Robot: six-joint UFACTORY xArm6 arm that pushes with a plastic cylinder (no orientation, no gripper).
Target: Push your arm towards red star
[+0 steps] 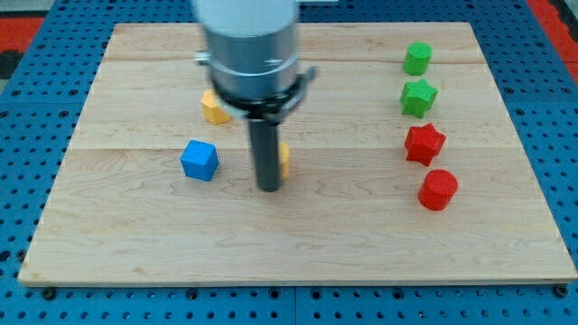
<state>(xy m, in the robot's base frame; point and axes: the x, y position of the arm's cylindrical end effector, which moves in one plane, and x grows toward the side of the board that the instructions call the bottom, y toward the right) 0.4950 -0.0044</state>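
My tip (269, 188) is resting on the pale wooden table (135, 244) near its middle, and the red plastic star (424, 143), the thing I am asked to reach, is lying well apart from it toward the view's right and a little toward the view's top. There is no gripper on this arm, only the straight dark rod, so nothing is being held or clamped. The star is sitting in a column of four blocks: the green star (418, 97) is just above it, the green cylinder (417, 59) is further above, and the red cylinder (439, 190) is just below it. I think this tight column is asking for a careful straight approach from the left of the red star, otherwise a neighbour could be disturbed. A yellow block (284, 159) is partly hiding behind the rod, far left of the red star; another yellow block (214, 106) and a blue cube (200, 160) are lying still further left.
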